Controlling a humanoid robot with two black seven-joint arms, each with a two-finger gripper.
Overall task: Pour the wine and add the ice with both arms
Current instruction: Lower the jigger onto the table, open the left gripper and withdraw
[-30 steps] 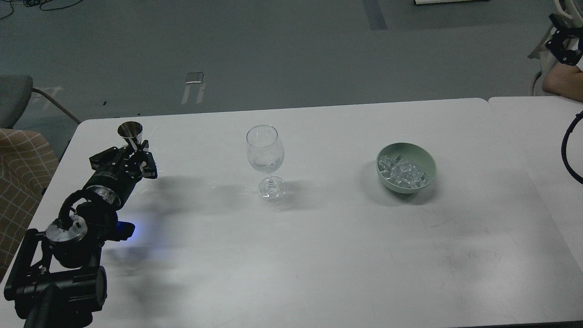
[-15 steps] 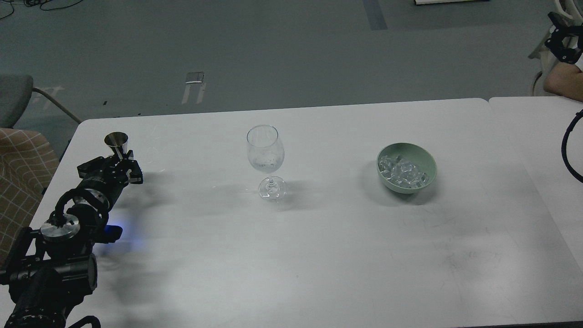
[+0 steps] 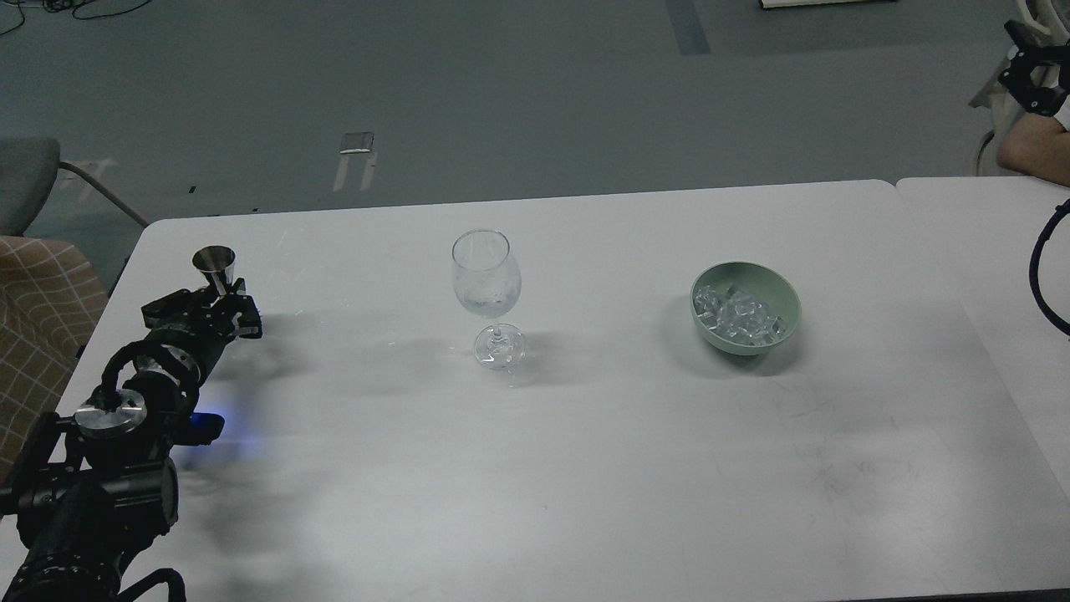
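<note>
A clear wine glass point(image 3: 486, 280) stands upright at the table's middle, with a little clear content low in its bowl. Ice point(image 3: 739, 316), several small clear cubes, lies in a pale green bowl point(image 3: 786, 294) to its right. My left gripper point(image 3: 219, 294) is at the table's far left, shut around the waist of a small metal jigger point(image 3: 214, 260) that stands upright, well left of the glass. Of my right arm only a black cable loop point(image 3: 1043, 272) shows at the right edge; its gripper is out of view.
The white table point(image 3: 585, 468) meets a second white table point(image 3: 986, 226) at the right. A person's forearm point(image 3: 1032, 150) and a black device point(image 3: 1030, 79) are at the far right corner. A chair point(image 3: 33, 276) stands by the left edge.
My left arm has drawn back to the left and toward me with the jigger in it, away from the glass. In the last half second it hardly moved.
</note>
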